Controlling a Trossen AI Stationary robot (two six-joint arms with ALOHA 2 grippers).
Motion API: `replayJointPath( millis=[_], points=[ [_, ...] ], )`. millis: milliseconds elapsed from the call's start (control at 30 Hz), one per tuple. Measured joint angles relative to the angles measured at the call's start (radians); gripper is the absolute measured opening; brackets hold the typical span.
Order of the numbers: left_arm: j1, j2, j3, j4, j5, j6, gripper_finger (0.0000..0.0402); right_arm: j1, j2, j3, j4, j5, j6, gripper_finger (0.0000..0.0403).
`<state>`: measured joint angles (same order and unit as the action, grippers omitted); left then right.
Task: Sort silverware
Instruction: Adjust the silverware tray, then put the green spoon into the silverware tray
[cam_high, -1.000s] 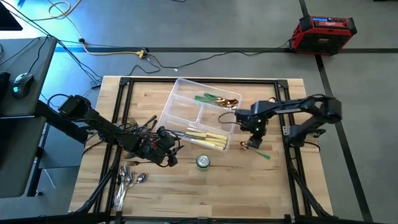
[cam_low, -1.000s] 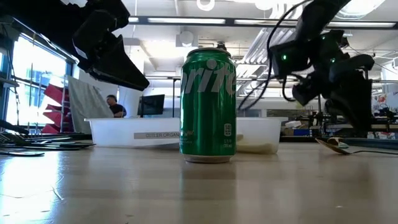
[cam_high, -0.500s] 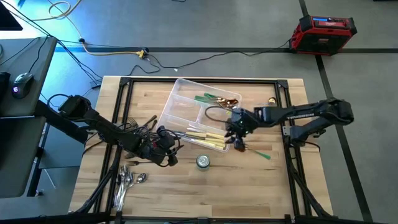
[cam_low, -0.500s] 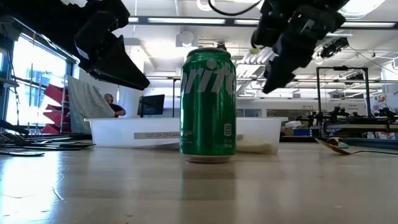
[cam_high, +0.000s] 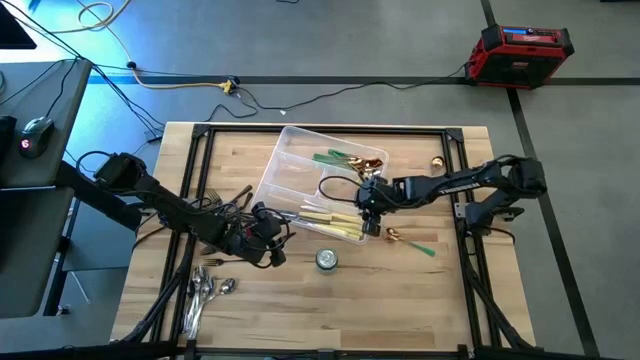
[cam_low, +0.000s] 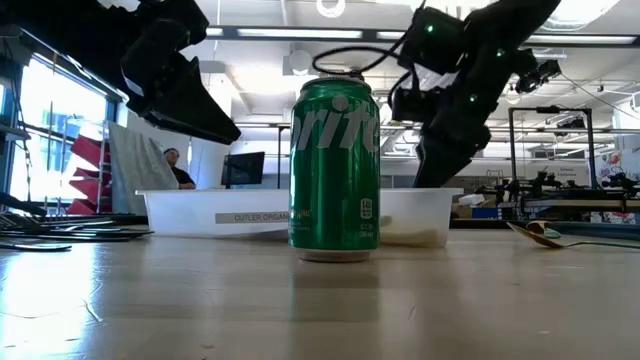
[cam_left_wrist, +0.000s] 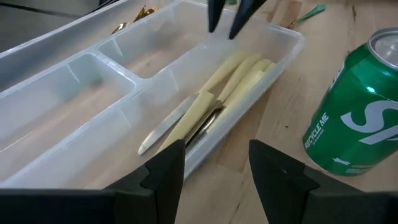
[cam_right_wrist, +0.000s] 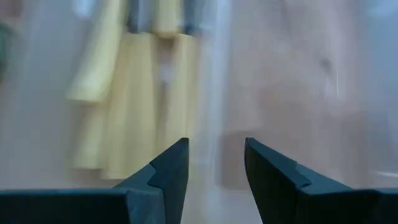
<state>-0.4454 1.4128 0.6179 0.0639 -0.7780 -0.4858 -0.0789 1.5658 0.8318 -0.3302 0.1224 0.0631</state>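
Plainly, the risk is sitting at the tray's near corner: the right gripper is hanging over the clear divided tray, its fingers parted and empty, right above the cream-handled knives, and a low sweep from there could be catching the tray wall or nudging the knives out of their compartment. A second worry is the green-handled spoon lying on the bare table beside the tray, near the table's frame (its gold bowl is facing the tray); a clumsy pinch on so slim a piece could be flicking it toward the edge. The green soda can is standing upright just in front of the tray and could be tipped by either arm passing low. The right arm is reaching in long and nearly level from the right side, wrist turned down over the tray. The left gripper is waiting well above the table beside the tray's left end, fingers spread with nothing between them, pointing at the knives. Dark forks are lying tangled under the left arm, silver spoons heaped near the front edge, and green-handled pieces resting in the far compartment.
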Motion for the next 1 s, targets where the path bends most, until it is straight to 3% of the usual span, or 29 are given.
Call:
replayJointPath(
  millis=[267, 533, 700, 867, 1000],
  points=[
    [0.0, 0.0, 0.0, 0.0, 0.0, 0.0, 0.0158, -0.111, 0.011, 0.0, -0.001, 0.304, -0.072, 0.014],
    [0.0, 0.0, 0.0, -0.001, 0.001, 0.0, 0.0158, -0.196, 0.01, 0.015, -0.006, 0.216, -0.075, 0.014],
    [0.0, 0.0, 0.0, -0.013, 0.0, -0.003, 0.0158, -0.156, -0.012, 0.132, -0.118, 0.263, -0.143, 0.014],
    [0.0, 0.0, 0.0, -0.015, -0.001, -0.002, 0.0158, -0.101, -0.063, 0.278, -0.365, 0.279, -0.202, 0.0139],
    [0.0, 0.0, 0.0, -0.016, 0.008, -0.002, 0.0158, -0.045, -0.088, 0.353, -0.602, 0.125, -0.244, 0.0139]
  ],
)
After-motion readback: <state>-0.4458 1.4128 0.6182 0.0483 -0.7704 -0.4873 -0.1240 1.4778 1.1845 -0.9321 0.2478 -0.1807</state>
